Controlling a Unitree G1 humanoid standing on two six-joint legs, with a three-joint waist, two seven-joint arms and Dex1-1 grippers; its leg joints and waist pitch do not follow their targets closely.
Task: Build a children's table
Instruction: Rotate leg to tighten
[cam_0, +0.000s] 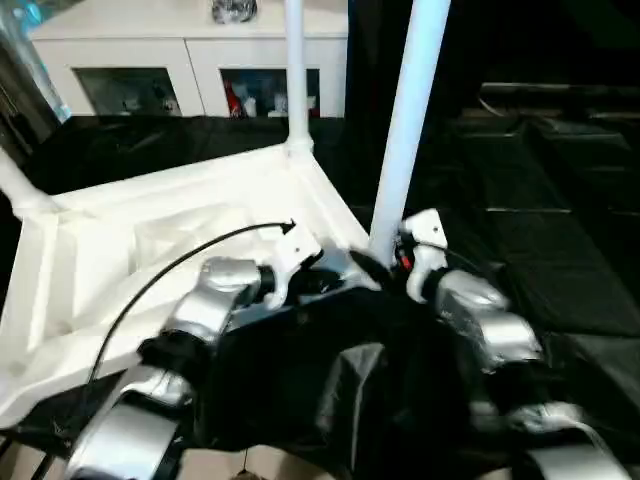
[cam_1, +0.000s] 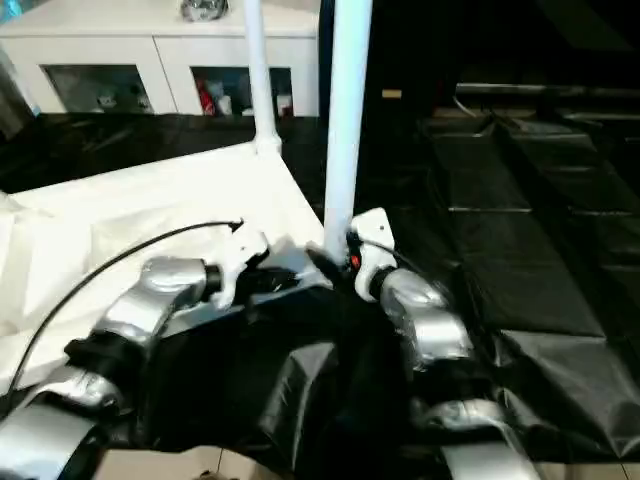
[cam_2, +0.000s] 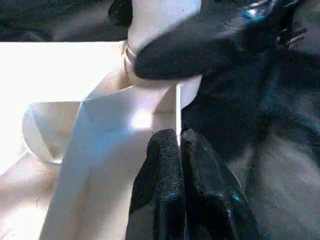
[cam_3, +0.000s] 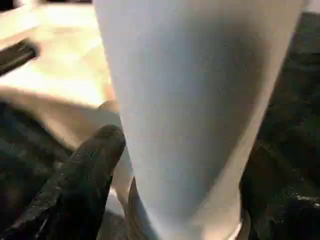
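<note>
STEP seat near leg | small white plastic children's table upside down on black cloth | left end effector pressed together on its rim | right end effector spread around long white tubular leg at corner socket | ADVICE keep leg upright, brace rim, press straight down

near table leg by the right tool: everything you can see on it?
The near table leg is a smooth white tube, plastic by its look, standing nearly upright, leaning slightly, its base in the upturned tabletop's near corner socket, its top out of frame. The right tool sits at its base, one black finger beside the tube.
</note>
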